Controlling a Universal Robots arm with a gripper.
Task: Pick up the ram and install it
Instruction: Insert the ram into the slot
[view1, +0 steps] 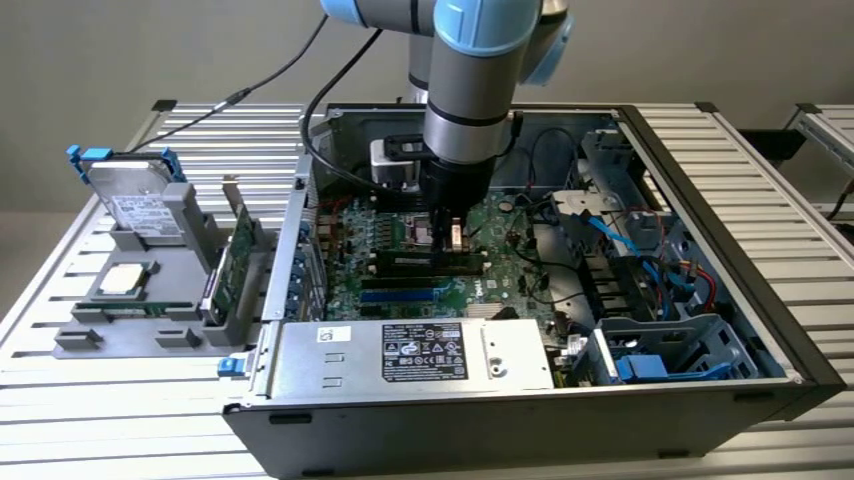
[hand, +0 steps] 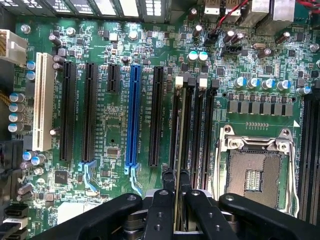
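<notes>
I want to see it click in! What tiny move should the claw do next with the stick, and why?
Probably a gentle push straight down. The gripper is shut on the ram, which stands edge-on, lined up along a white-latched slot. Whether it is already seated I cannot tell.

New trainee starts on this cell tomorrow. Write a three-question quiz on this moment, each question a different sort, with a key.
1. True or false: the claw is shut on the ram.
2. The ram is lined up with: A the blue slot; B the white slot; C the black memory slots beside the processor socket.
3. Fill in: the silver processor chip lies ___ the computer case (inside or outside).
Key: 1 true; 2 C; 3 outside.
</notes>
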